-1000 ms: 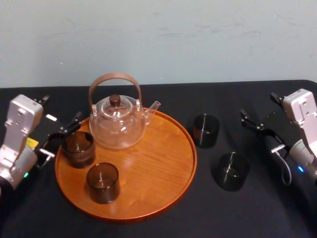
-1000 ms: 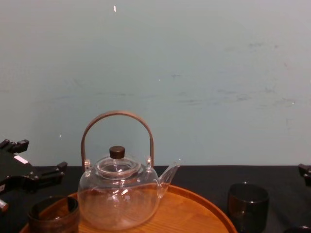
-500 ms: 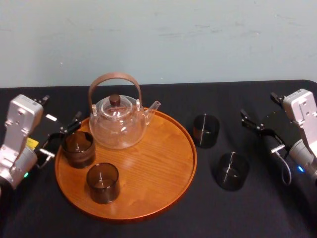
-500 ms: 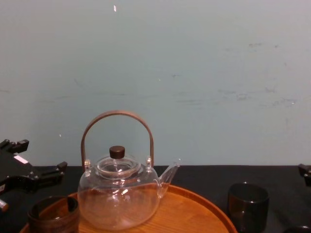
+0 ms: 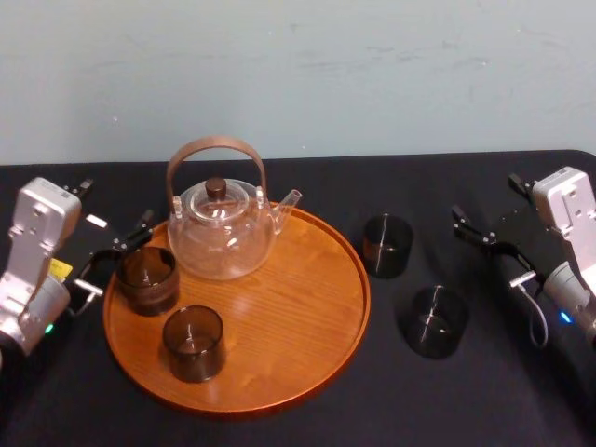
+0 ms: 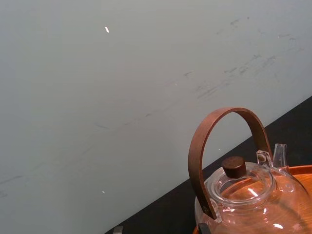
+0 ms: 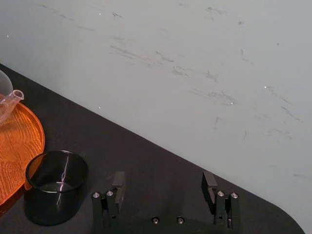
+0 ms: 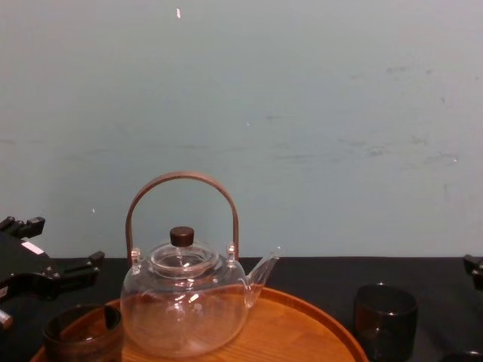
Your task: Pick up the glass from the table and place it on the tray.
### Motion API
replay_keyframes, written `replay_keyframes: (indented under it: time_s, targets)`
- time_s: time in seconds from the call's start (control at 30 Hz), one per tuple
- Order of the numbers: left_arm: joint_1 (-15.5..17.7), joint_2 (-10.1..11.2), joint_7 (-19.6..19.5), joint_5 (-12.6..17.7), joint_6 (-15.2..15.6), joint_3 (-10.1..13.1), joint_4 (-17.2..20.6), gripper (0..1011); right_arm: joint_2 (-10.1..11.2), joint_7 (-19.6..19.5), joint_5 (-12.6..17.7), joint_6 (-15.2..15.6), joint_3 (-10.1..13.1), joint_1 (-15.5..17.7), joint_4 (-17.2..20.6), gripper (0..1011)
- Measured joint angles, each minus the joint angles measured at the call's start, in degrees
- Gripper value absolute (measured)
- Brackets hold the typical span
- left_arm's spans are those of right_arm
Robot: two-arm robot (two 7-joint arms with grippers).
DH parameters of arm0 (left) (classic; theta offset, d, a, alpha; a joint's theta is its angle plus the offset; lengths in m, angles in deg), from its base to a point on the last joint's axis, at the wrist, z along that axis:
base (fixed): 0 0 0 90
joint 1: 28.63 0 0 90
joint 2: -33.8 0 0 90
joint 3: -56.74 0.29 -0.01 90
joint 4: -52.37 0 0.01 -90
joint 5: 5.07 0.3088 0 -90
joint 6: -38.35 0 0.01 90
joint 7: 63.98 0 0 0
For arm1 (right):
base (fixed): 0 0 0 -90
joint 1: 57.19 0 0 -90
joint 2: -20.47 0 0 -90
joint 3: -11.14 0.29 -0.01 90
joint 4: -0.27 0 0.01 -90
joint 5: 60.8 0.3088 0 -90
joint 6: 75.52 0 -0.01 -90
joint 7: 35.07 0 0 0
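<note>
Two grippers stand spread wide, gripping nothing. Left gripper (image 5: 112,259) sits at the tray's (image 5: 289,307) ten o'clock edge, just beside the rim glass (image 5: 146,277) standing on the tray. A second tray glass (image 5: 193,343) stands at eight o'clock, and the glass teapot (image 5: 222,233) near twelve. Right gripper (image 5: 494,253) hangs over the table (image 5: 391,400), well out toward three o'clock. Between it and the tray two dark glasses stand on the black cloth: far glass (image 5: 386,245) at two o'clock, near glass (image 5: 438,319) at three.
</note>
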Motion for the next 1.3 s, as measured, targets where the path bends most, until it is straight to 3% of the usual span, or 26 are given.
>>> replay_keyframes:
  time_s: [0.2,0.53,1.3]
  targets:
    - [0.0,0.0,0.0,0.0,0.0,0.0,0.0,1001,0.0,0.09,0.0,0.01,0.08,0.04,0.02,1002]
    - [0.0,0.0,0.0,0.0,0.0,0.0,0.0,1001,1.64,2.96,1.98,1.28,2.94,3.12,3.2,1003]
    - [0.0,0.0,0.0,0.0,0.0,0.0,0.0,1001,9.36,10.54,8.58,5.78,11.06,16.45,15.6,1002]
